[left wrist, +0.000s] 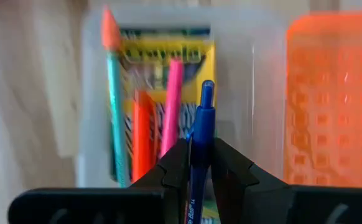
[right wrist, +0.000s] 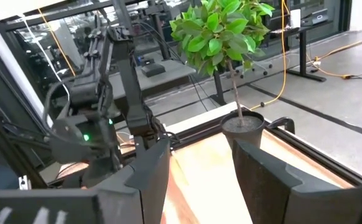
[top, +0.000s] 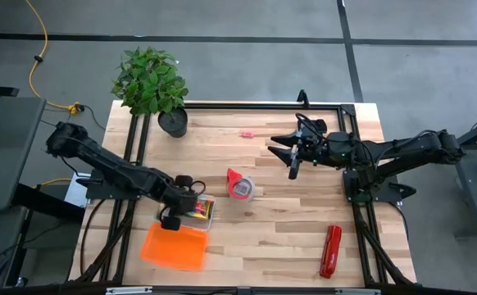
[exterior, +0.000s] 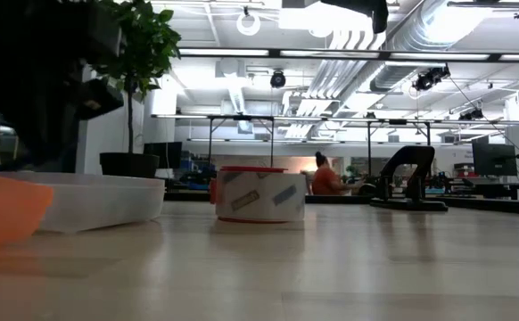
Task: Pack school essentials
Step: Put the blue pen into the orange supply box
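Table of pale wood planks fills the high view, w/ a potted plant at its far left corner. Left arm reaches in over the near-left part; right arm hangs above the far right part, well apart from everything on the surface.

Orange lid lies near the front edge, touching the clear box just beyond it. Red stapler sits alone near the front right. Tape roll stands near the middle, just right of the box.

Left gripper hovers over the box, claw narrow, pinching a blue pen upright between its fingers. Inside the box, per left wrist view: yellow crayon box flat on the bottom, teal pencil w/ orange tip, red marker and pink marker lying on top of it, side by side.

Right gripper is partly open, holding nothing, pointing toward the plant.

Tiny pink piece lies on the far part of the table, btw plant and right gripper, apart from both.
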